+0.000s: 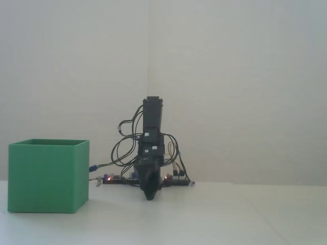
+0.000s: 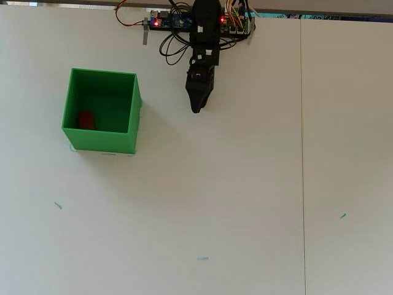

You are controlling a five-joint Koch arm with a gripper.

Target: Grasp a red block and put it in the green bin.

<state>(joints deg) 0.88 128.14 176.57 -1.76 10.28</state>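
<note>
Resting on the floor of the green bin [image 2: 101, 139], toward its lower left corner as the overhead view frames it, the red block [image 2: 85, 119] lies in the upper left of that frame; in the fixed view the bin's walls [image 1: 48, 176] hide the block entirely. We judge from this that the placing step is done. The arm is folded close to its base at the top centre of the overhead view, near the circuit boards [image 2: 166, 21] and looped wires [image 2: 174, 49], and its gripper [image 2: 196, 107] points down over the bare white tabletop [image 2: 215, 196], well apart from the bin. In both views the fingers overlap into one dark tapered tip [image 1: 149, 194], so we cannot tell whether they are parted or closed; we see nothing between them.

On handling, we judge the block to be light, rigid and matte, hence unlikely to slip or deform under a modest squeeze. Were it to be taken up again, we would seize it across its narrower pair of faces, at mid-length, approaching from straight above; the nearby bin walls leave little room for the fingers on the left side. The bin looks thin-walled and light, so a knock against its rim might shift it on the tabletop.
</note>
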